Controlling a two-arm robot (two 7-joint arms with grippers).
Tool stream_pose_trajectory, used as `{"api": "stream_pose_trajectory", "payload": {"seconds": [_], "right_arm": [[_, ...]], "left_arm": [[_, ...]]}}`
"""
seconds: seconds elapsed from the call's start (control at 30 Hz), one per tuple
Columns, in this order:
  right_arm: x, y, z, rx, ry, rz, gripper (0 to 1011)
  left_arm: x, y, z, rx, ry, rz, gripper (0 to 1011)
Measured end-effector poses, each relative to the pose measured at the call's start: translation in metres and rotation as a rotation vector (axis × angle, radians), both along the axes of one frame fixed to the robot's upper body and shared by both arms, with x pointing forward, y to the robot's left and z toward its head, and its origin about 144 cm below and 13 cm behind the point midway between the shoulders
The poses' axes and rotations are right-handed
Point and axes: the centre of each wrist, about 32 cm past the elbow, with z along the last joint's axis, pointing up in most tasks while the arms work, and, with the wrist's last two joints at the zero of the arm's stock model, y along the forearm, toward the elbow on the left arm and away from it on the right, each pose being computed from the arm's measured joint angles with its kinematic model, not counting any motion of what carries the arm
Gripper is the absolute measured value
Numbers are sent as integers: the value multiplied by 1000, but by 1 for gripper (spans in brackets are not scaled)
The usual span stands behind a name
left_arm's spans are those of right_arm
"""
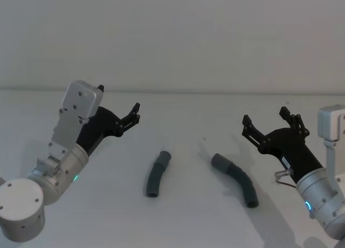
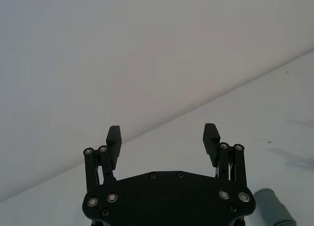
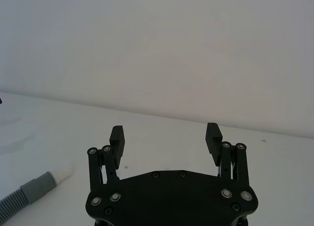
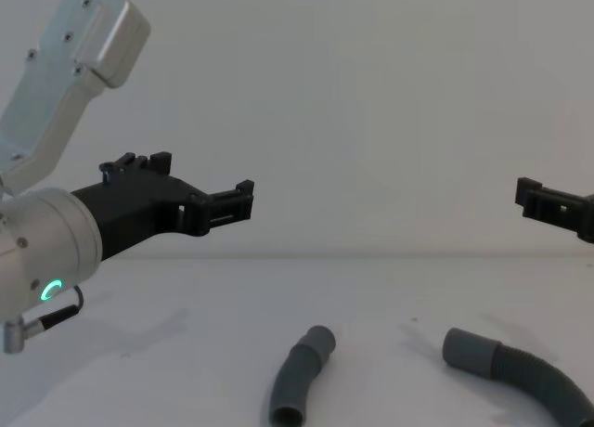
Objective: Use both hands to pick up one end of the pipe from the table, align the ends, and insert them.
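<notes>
Overhead, bent tube apart from hose

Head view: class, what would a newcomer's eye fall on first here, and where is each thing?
Two open black hands are raised over the white table: the left hand at the left, the right hand at the right. Between them two dark grey pipe pieces lie apart on the table, untouched: a short bent tube left of centre and a longer corrugated hose to its right.
</notes>
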Motion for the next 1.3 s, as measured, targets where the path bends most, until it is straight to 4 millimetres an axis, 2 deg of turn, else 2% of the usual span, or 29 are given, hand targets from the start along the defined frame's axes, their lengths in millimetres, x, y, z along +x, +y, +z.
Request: {"api": "stream_pose_trajectory", "payload": {"seconds": [1.3], "right_arm": [[0,0,0,0,0,0,1006]], "left_arm": [[0,0,1,1,7,-9,1001]]}}
